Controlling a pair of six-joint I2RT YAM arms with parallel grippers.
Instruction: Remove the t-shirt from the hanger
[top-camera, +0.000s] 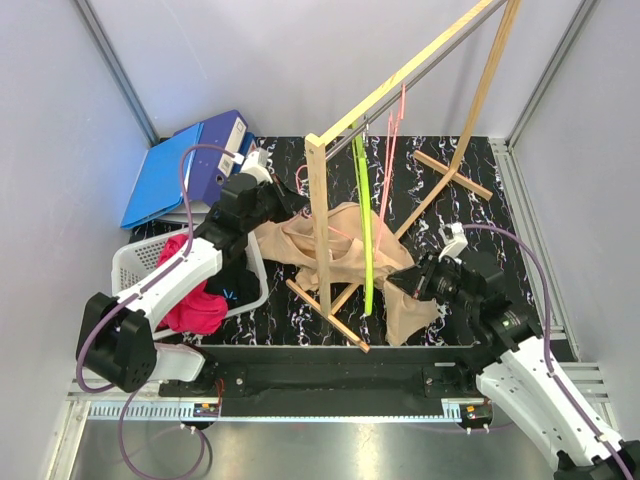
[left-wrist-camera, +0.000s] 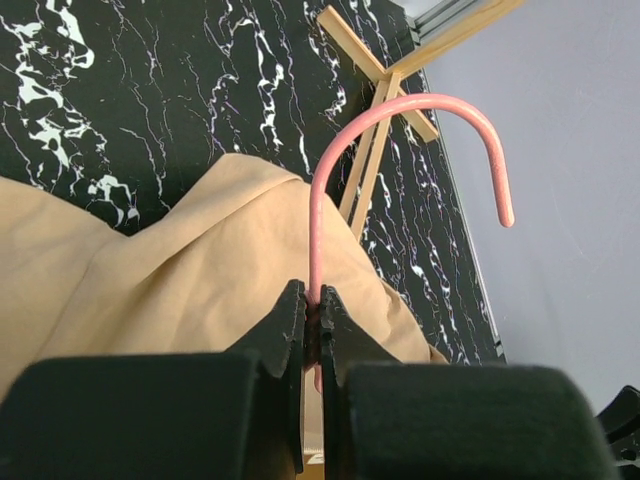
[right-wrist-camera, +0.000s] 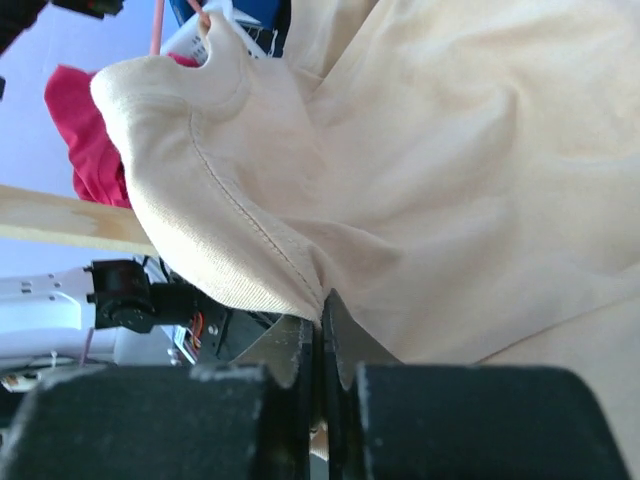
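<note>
my left hand pinches the thin pink hanger by its neck, my right hand a fold of the beige cotton t-shirt heaped on the black marbled table under the wooden rack; i fear that fold slipping, or the collar snagging the hanger

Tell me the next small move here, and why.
Probably pull the right gripper away with the t-shirt while the left gripper holds the hanger: both are clamped, and the collar is around the hanger's neck.
</note>
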